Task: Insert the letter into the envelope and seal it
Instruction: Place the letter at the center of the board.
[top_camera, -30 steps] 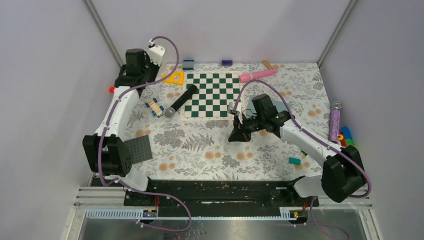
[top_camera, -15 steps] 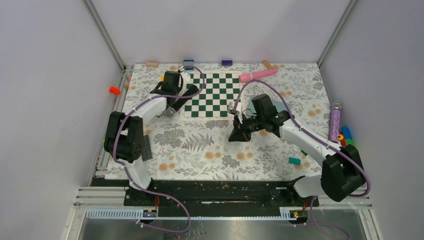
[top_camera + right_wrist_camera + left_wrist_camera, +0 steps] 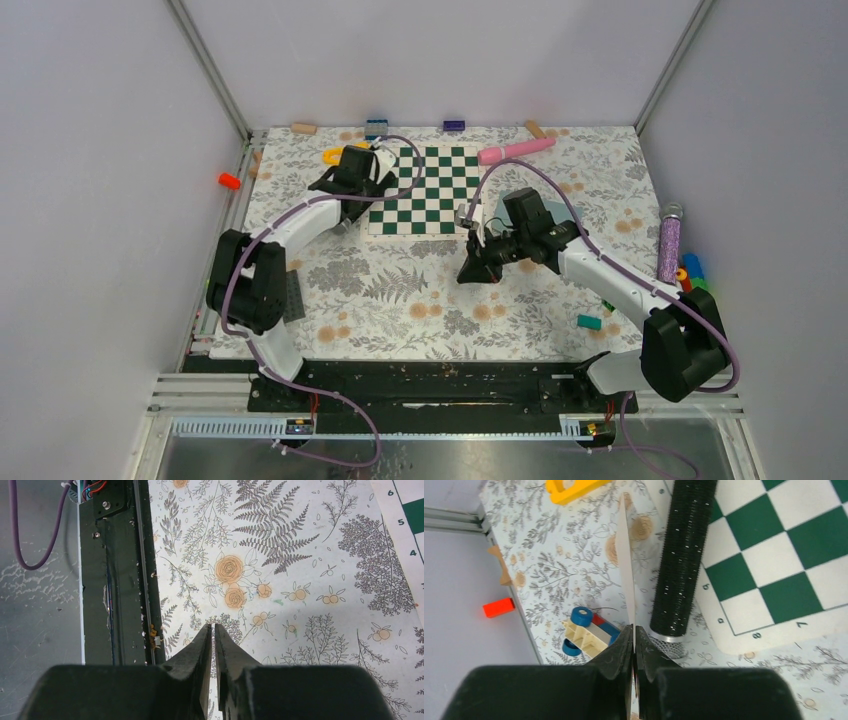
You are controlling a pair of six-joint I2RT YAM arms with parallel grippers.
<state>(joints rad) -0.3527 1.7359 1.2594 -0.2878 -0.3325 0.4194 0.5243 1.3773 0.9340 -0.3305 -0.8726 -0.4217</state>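
While the left gripper pinches the tan, cream-backed paper letter edge-on beside the green-white checkered board, the muted teal paper envelope lies apart, partly hidden under the right arm, and the right gripper is nearly closed on nothing, so insertion and sealing both appear to remain.

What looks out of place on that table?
An orange block lies off the flowered mat, beyond the rail by the left wall. A black glittery tube lies askew, partly over the chessboard edge. The left hand pinches the letter, seen edge-on.
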